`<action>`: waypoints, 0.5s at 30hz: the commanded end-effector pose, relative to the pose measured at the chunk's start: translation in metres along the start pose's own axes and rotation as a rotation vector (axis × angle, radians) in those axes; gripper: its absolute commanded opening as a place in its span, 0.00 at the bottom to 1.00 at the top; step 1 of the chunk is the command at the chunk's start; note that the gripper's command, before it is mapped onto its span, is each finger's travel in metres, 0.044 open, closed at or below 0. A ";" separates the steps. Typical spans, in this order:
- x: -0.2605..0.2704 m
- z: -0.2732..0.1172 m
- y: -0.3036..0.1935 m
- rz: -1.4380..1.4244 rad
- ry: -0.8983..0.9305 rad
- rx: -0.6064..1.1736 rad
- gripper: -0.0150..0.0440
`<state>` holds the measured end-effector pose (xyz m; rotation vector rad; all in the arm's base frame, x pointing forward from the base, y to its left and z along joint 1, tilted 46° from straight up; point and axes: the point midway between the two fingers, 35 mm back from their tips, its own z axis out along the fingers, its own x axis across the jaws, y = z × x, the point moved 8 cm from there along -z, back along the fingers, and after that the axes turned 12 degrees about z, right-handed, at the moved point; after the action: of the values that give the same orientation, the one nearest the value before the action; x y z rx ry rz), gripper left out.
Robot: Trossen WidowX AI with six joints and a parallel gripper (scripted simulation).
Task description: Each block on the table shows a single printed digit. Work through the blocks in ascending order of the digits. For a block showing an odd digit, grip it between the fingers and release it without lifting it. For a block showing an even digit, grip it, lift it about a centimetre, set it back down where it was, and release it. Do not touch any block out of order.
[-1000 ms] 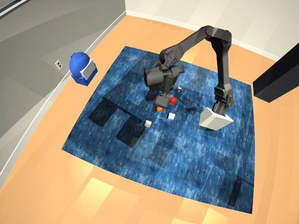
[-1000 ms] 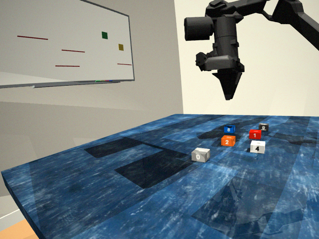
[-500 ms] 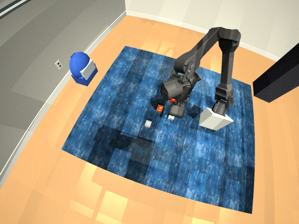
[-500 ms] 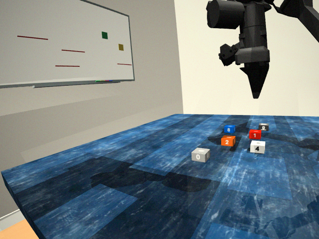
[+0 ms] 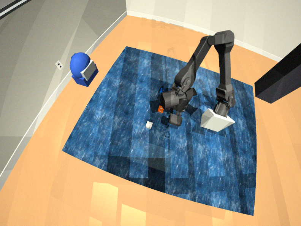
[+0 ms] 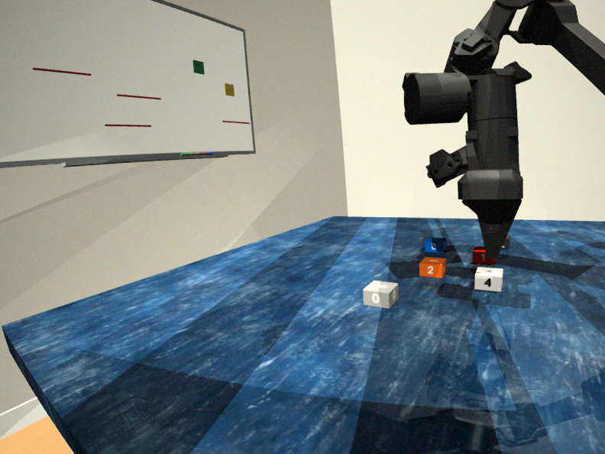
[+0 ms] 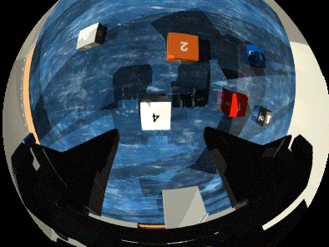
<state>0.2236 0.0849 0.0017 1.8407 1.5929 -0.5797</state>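
My gripper [image 6: 494, 251] [image 7: 161, 133] is open and empty, low above the table near the block with 4. The white block with 4 [image 6: 488, 280] [image 7: 155, 116] sits ahead of the gap between the fingertips in the wrist view; the arm hides it in the top view. The orange block with 2 [image 5: 160, 109] [image 6: 432, 267] [image 7: 182, 47], the pale block with 0 [image 5: 149, 124] [image 6: 380, 294] [image 7: 89, 37], the red block with 1 [image 6: 481, 256] [image 7: 234, 103] and the blue block with 8 [image 6: 435, 244] [image 7: 255, 56] rest on the table. A dark grey block [image 6: 505, 242] [image 7: 265, 117] is partly behind a finger; its digit is unclear.
The blue table top [image 5: 136, 145] [image 6: 244, 342] carries the blocks. The arm's white base block [image 5: 216, 122] [image 7: 184, 206] stands right of them in the top view. A blue round object [image 5: 80, 64] stands beyond the table's left edge. A dark tall box [image 5: 274, 82] is off the right side.
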 end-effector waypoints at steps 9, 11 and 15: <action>0.000 0.019 0.000 -0.003 0.000 -0.009 0.93; 0.000 0.022 0.000 -0.003 0.000 -0.009 0.93; 0.000 0.029 0.000 -0.003 -0.001 -0.009 0.93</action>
<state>0.2270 0.0695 -0.0143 1.8392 1.5926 -0.5646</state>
